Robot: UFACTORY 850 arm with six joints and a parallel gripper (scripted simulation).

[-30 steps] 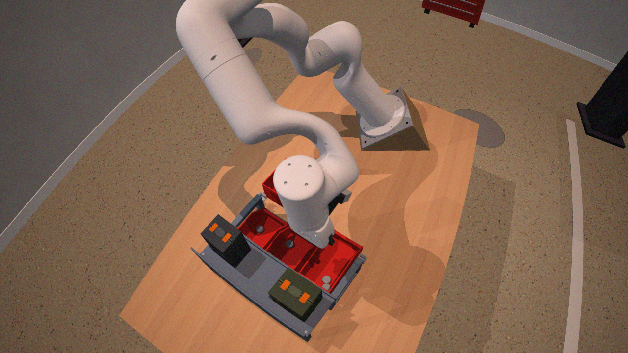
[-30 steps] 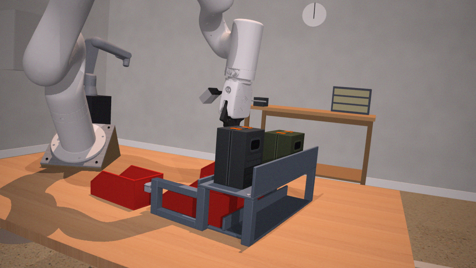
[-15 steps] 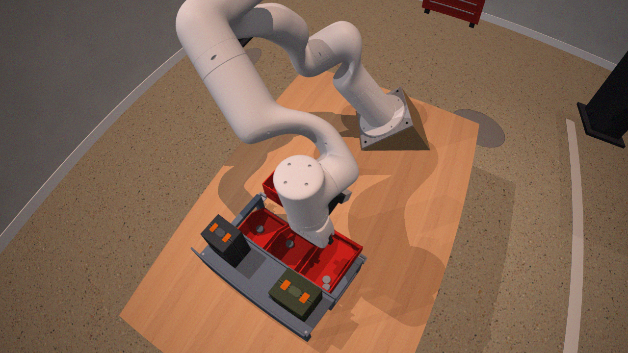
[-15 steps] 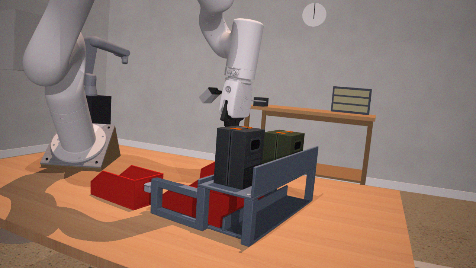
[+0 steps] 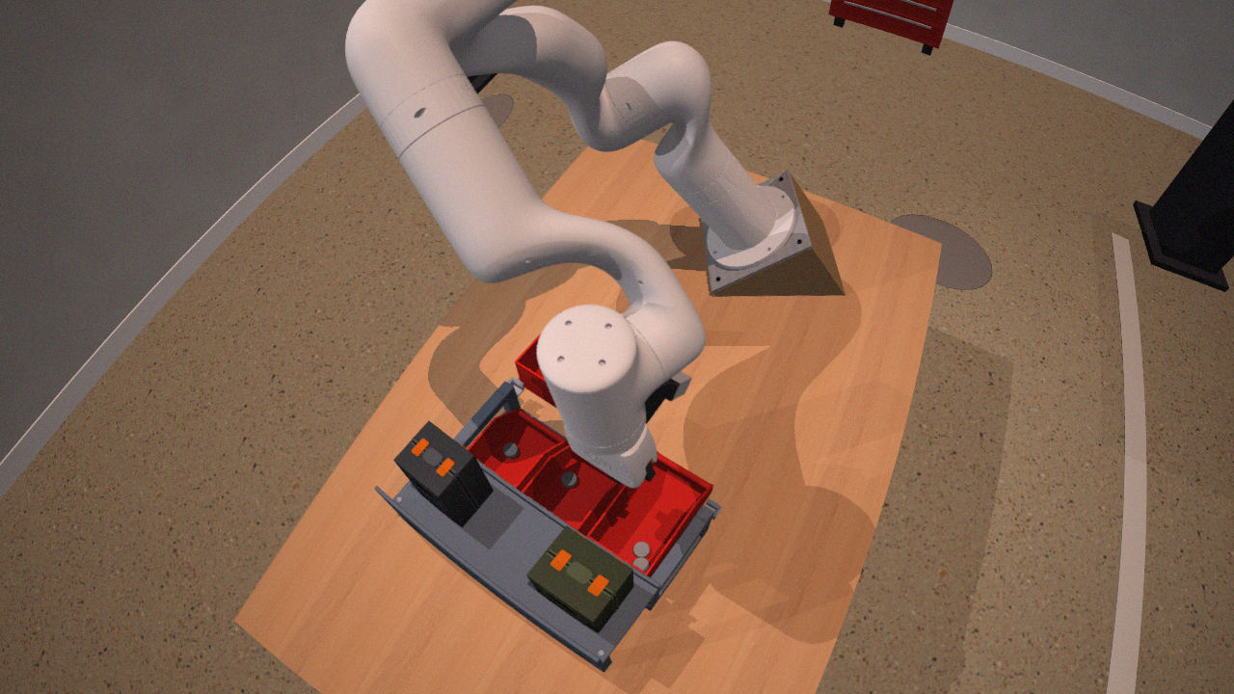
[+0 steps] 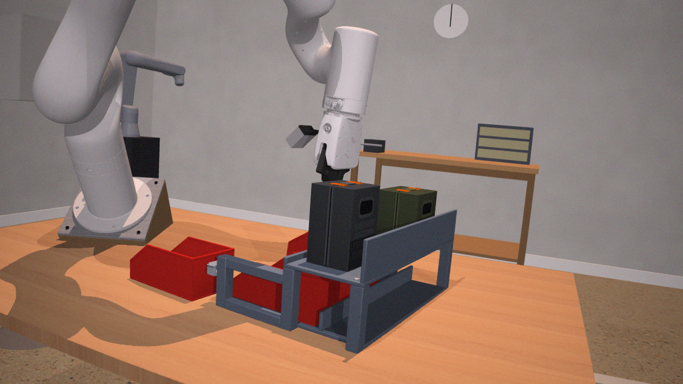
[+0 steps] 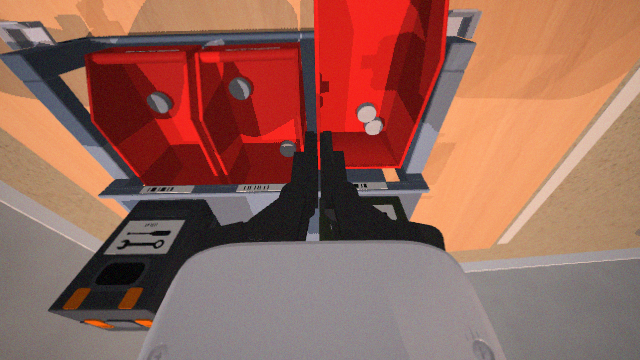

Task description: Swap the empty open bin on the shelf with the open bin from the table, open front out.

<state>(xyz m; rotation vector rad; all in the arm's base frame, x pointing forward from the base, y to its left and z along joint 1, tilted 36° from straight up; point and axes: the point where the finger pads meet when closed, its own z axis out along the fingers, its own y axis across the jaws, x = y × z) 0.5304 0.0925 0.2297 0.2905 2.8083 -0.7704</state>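
Wrist view, tool (image 5: 650,470) (image 6: 334,175) (image 7: 318,148) nearly closed, at red bin's (image 5: 668,509) (image 6: 297,243) (image 7: 345,55) side, cannot tell if gripping

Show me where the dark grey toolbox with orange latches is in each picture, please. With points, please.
Top view: the dark grey box-shaped toolbox with orange latches (image 5: 461,498) (image 6: 343,224) (image 7: 150,242) is left of centre.
Exterior view: centre, standing upright on the blue-grey metal shelf (image 5: 509,552) (image 6: 410,248) (image 7: 265,193).
Wrist view: lower left.
Shared landmark: that shelf.
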